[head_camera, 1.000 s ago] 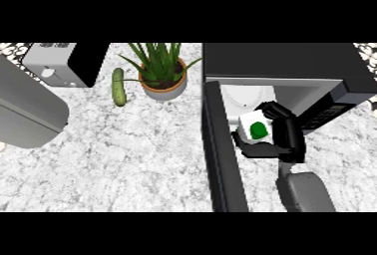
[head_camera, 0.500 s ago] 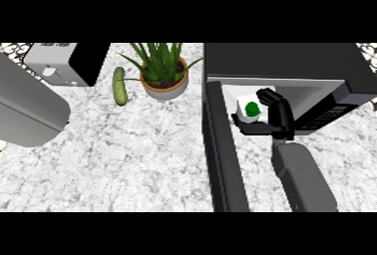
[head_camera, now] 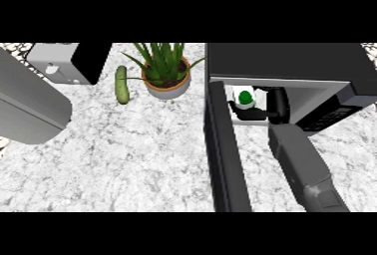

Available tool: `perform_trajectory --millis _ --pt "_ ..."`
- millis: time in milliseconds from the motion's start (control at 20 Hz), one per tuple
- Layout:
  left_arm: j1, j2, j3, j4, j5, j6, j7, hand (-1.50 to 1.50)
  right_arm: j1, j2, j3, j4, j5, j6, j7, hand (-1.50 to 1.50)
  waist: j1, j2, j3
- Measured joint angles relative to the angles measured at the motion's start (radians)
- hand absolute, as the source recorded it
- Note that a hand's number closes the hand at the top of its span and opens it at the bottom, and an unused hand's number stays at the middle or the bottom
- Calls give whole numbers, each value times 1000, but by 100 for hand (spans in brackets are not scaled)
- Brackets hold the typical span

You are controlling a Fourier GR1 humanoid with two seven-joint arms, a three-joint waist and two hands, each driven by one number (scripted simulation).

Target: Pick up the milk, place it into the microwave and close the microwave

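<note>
potted plant (head_camera: 163, 69), cucumber (head_camera: 122, 91), toaster (head_camera: 68, 62)

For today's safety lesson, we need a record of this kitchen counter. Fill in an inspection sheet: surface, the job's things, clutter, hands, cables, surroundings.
Surface: white marbled counter.
Job's things: milk, white with a green cap, upright in the mouth of the microwave; its door stands open, swung out toward the viewer.
Clutter: cucumber lying beside a potted plant; toaster at the back left.
Hands: right hand reaches into the microwave, fingers curled round the milk. Left hand not in view; only a grey forearm shows at the left.
Cables: nothing seen.
Surroundings: a black-and-white patterned surface beyond the counter.
</note>
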Motion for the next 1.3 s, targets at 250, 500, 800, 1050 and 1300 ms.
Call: perform_trajectory --millis 250,500,800,1050,1300 --pt "-8 -8 7 7 3 -9 5 -150 -96 -9 -1 108 50 -105 -42 150 6 2 0" --pt "-38 5 29 26 18 -27 12 -150 -159 -33 37 187 140 -263 -70 150 20 8 0" --pt "-61 8 40 42 19 -37 20 -150 -226 -43 39 269 189 -426 -56 150 33 15 1" --pt "-72 14 46 40 24 -48 33 -150 -249 -71 3 310 179 -474 -46 150 41 21 1" --pt "-112 16 49 66 18 -52 40 -150 -246 -97 -25 336 168 -492 -49 150 49 29 2"
